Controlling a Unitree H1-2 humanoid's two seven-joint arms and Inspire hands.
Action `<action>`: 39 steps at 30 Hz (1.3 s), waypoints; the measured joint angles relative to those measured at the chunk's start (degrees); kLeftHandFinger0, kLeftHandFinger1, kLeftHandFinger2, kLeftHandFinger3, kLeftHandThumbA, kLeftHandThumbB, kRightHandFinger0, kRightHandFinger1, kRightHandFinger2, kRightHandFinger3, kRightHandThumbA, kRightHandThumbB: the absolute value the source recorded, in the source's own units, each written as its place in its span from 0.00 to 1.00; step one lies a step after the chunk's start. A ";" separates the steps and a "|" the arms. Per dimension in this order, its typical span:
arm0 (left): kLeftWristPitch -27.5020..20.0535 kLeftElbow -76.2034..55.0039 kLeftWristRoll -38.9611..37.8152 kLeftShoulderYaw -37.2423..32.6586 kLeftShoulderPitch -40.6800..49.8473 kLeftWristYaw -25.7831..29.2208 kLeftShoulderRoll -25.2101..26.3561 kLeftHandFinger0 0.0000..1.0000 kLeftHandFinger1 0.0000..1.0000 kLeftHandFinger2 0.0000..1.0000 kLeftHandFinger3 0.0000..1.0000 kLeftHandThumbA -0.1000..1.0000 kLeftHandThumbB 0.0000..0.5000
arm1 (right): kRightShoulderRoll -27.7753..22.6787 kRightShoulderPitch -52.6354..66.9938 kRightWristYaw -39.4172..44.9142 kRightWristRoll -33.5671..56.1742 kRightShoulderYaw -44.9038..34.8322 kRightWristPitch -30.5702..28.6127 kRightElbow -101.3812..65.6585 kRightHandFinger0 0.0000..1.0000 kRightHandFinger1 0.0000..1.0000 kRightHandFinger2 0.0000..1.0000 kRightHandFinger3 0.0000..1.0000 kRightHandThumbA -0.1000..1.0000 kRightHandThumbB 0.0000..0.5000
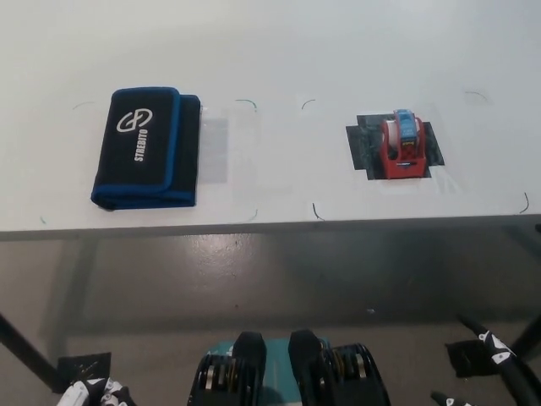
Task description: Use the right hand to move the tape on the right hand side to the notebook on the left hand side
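Observation:
A red tape dispenser [401, 146] with a blue roll stands on a dark patch [366, 144] at the right of the white table. At the left of the table lies a black notebook case [147, 148] with blue trim and white lettering. My black right hand [494, 353] shows only partly at the bottom right, well below the table's front edge and far from the tape. Only the top of my white left hand [91, 394] peeks in at the bottom left corner. Neither hand holds anything that I can see.
The white table [279, 68] fills the upper half, its front edge running across at mid-height. Thin pen marks outline areas around both objects. Below the edge lies a grey floor with dark table legs [21, 351] at the sides.

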 measured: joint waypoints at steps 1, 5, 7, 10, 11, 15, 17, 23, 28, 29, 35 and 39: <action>-0.01 0.00 0.01 0.01 -0.02 0.00 0.00 0.26 0.19 0.23 0.39 0.18 0.20 | 0.17 -0.01 0.00 0.00 -0.14 -0.08 -0.08 1.00 1.00 1.00 1.00 0.81 0.53; -0.52 0.07 0.27 0.04 -0.06 0.00 0.00 0.26 0.24 0.29 0.46 0.42 0.12 | 0.82 -0.05 -0.08 -0.21 -0.99 -0.30 -0.30 1.00 1.00 1.00 1.00 0.85 0.67; -0.94 0.24 0.46 0.05 -0.07 0.00 0.00 0.26 0.26 0.33 0.49 0.55 0.14 | 1.11 -0.12 -0.20 -0.26 -1.75 -0.33 -0.53 1.00 1.00 1.00 1.00 0.85 0.71; -1.28 0.64 0.50 0.05 -0.06 -0.02 0.00 0.27 0.28 0.35 0.51 0.70 0.19 | 1.27 -0.38 -0.40 -0.53 -2.74 -0.33 -1.92 1.00 1.00 1.00 1.00 0.84 0.80; -1.44 0.74 0.51 0.05 -0.06 -0.02 0.00 0.27 0.28 0.35 0.51 0.71 0.19 | 1.30 -0.86 -0.53 -0.85 -3.14 -0.32 -2.52 1.00 1.00 1.00 1.00 0.84 0.80; -1.72 0.79 0.67 0.05 -0.21 -0.03 0.00 0.26 0.27 0.33 0.50 0.69 0.16 | 1.40 -3.92 -0.67 -1.93 -4.45 0.08 -4.64 1.00 1.00 1.00 1.00 0.84 0.78; -2.06 0.99 0.75 0.05 -0.26 -0.03 0.00 0.25 0.26 0.32 0.49 0.69 0.17 | 1.50 -6.63 -0.68 -2.48 -5.61 1.04 -6.00 1.00 1.00 1.00 1.00 0.81 0.77; -2.52 1.76 1.06 0.04 -0.25 -0.02 0.00 0.25 0.24 0.28 0.44 0.46 0.11 | 1.08 -16.33 -0.08 -2.96 -6.59 3.88 -6.10 1.00 1.00 1.00 1.00 0.76 0.91; -2.54 1.81 1.07 0.06 -0.20 -0.04 0.00 0.24 0.22 0.26 0.42 0.31 0.07 | 0.47 -25.25 1.57 -3.16 -6.17 7.92 -3.89 1.00 1.00 1.00 1.00 0.79 1.00; -2.55 1.82 1.07 0.06 -0.21 -0.04 0.00 0.24 0.22 0.25 0.41 0.29 0.07 | 0.47 -26.85 1.89 -3.27 -5.87 8.65 -2.93 1.00 1.00 1.00 1.00 0.82 1.00; -2.88 1.92 1.07 0.10 -0.57 -0.05 0.01 0.24 0.21 0.24 0.40 0.38 0.05 | 0.29 -36.74 4.21 -5.19 -1.85 12.13 6.76 1.00 1.00 1.00 1.00 0.93 1.00; -3.08 1.92 1.09 0.14 -0.64 -0.03 0.00 0.23 0.21 0.24 0.40 0.36 0.05 | 0.34 -41.83 5.22 -6.38 0.83 13.25 13.50 1.00 1.00 1.00 1.00 0.92 1.00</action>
